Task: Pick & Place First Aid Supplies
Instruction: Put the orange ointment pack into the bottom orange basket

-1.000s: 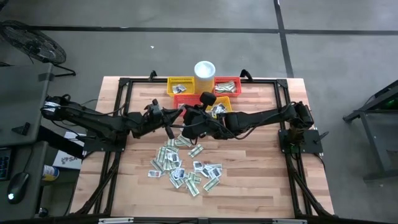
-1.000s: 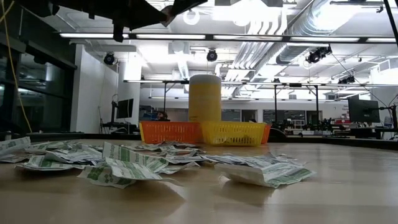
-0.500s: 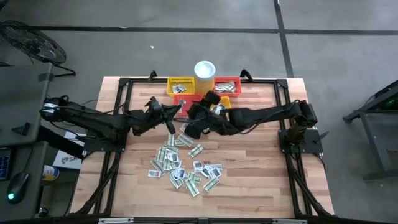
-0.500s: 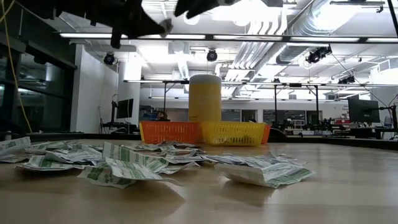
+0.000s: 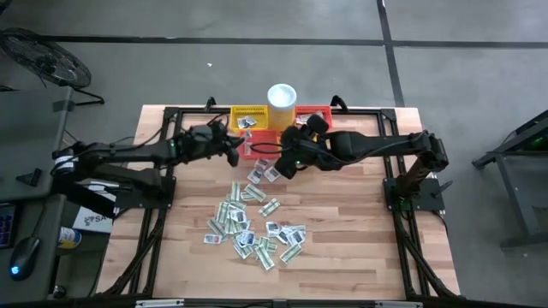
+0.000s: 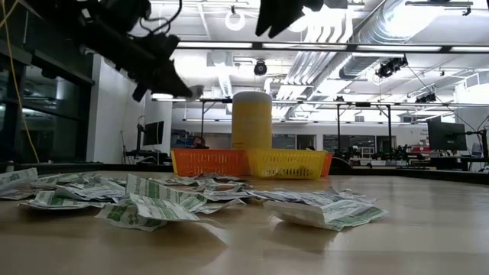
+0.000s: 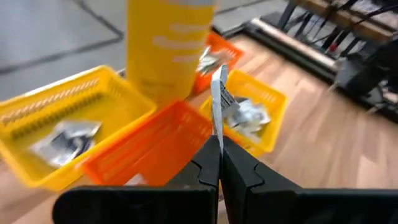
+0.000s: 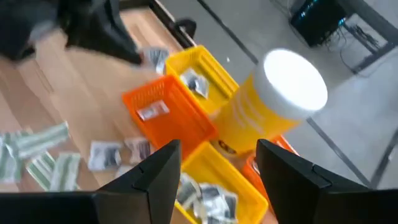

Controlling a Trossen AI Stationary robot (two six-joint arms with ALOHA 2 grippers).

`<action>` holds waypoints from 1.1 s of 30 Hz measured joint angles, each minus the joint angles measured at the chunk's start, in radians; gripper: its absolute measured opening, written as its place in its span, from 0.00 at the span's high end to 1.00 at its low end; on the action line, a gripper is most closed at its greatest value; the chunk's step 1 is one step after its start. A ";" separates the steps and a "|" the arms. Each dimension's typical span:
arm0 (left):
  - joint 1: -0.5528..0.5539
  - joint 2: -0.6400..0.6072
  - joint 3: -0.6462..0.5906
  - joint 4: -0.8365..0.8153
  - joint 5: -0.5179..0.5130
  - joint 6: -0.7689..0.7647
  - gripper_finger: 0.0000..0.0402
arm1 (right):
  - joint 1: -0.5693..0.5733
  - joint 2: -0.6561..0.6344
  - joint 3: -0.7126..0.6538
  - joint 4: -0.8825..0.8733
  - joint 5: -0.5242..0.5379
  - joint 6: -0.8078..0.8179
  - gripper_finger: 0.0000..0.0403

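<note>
The left gripper (image 7: 219, 152) pinches a sachet (image 7: 219, 99) on edge, seemingly above the orange basket (image 7: 155, 146); keep it clamped until squarely over the basket's mesh; right gripper (image 8: 217, 171) spread

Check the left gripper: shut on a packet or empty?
Shut on one. The left gripper has its fingers pressed together, pinching a white packet edge-on above the baskets.

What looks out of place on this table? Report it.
Nothing looks damaged. The small white and green printed sachets lie in a loose, overlapping heap on the wooden table, and three grey ones sit apart beside the orange mesh basket. The left claw pinches one white sachet on edge.
</note>
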 joint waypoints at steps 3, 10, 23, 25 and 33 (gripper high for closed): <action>0.088 0.003 0.012 -0.060 0.073 0.028 1.00 | -0.004 -0.001 0.000 -0.051 -0.019 0.034 0.50; 0.234 0.062 0.132 -0.207 0.146 0.279 1.00 | -0.015 -0.002 0.000 -0.111 -0.035 0.082 0.50; 0.410 0.395 0.449 -0.435 0.315 0.610 1.00 | -0.015 -0.002 0.000 -0.147 -0.036 0.165 0.51; 0.431 0.446 0.492 -0.465 0.335 0.625 1.00 | -0.015 -0.002 0.000 -0.157 -0.036 0.180 0.51; 0.494 0.610 0.618 -0.568 0.368 0.636 1.00 | -0.014 -0.002 0.000 -0.174 -0.055 0.211 0.50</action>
